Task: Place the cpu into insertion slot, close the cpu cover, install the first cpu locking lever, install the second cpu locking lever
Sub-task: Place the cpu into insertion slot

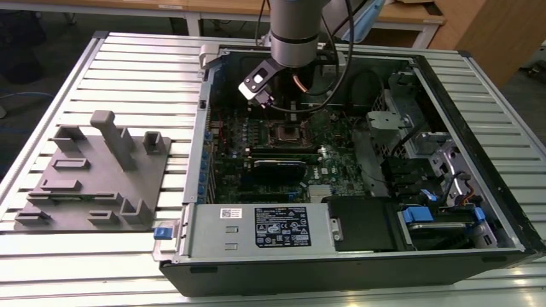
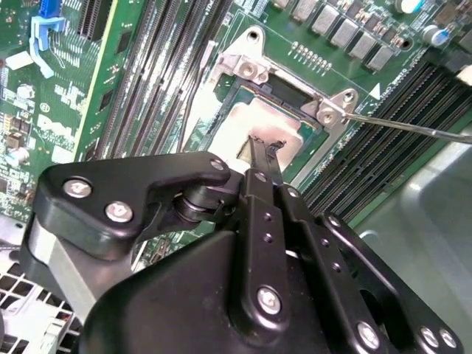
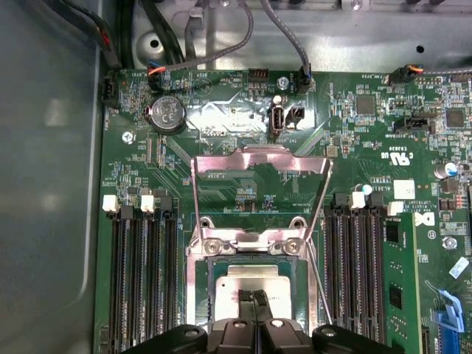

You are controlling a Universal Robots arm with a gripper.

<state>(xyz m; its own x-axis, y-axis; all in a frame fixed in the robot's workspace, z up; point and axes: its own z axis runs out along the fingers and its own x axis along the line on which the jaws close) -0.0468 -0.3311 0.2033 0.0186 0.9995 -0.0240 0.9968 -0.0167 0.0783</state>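
Slatted aluminium bench (image 1: 128, 57) carries an open computer case (image 1: 341, 272), with a grey fixture tray (image 1: 85, 185) well apart on the exterior view's left. Nearest in that view is the power supply (image 1: 256, 227) against the case's front wall, and beyond it the robot arm (image 1: 295, 25) reaches down over the green motherboard (image 1: 333, 160). In both wrist views the pincer (image 3: 253, 299) has its fingers drawn together with nothing between them, tips at the silvery top of the cpu (image 3: 247, 279). The cpu lies in the insertion slot (image 3: 210, 284). Whether the tips touch the chip I cannot tell. The pincer's black body hides the slot's near edge. Memory slots (image 3: 144, 273) crowd both sides. Farther on, the cpu cover (image 3: 258, 156) stands raised, and a thin locking lever (image 2: 413, 127) angles away.
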